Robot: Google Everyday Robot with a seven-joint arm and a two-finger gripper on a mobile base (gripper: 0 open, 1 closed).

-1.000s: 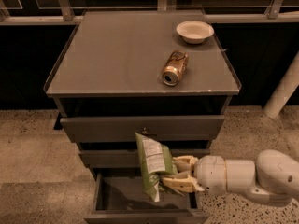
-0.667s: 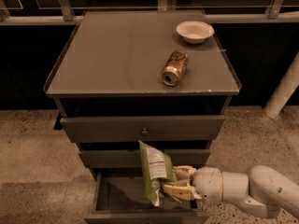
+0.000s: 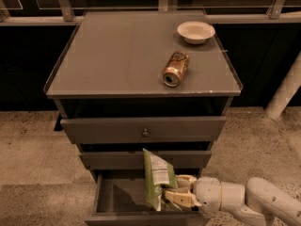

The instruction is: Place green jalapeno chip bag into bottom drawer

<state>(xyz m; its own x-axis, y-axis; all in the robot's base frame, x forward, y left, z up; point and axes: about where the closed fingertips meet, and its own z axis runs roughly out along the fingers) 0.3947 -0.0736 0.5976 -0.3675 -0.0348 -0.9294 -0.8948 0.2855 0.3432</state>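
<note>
Okay, camera view: gripper [image 3: 175,197] comes in from the right, jaws pinched on the green jalapeno chip bag [image 3: 154,177]. The bag stands upright, long axis vertical, just left of the jaws, its lower end inside the open bottom drawer [image 3: 117,197]. Lowering it further looks next.

Dim, warm shot; light from above, so the counter [image 3: 117,55] top is brightest, w/ soft sheen. Can [image 3: 175,68] and bowl [image 3: 195,32] near the right edge cast short shadows. Dark under the front edge; bottom drawer [image 3: 131,218] interior shadowed. Claw [image 3: 172,191], below the front-right corner, clamps the green jalapeno chip bag [image 3: 155,179], both moderately lit. Overall soft, grainy.
</note>
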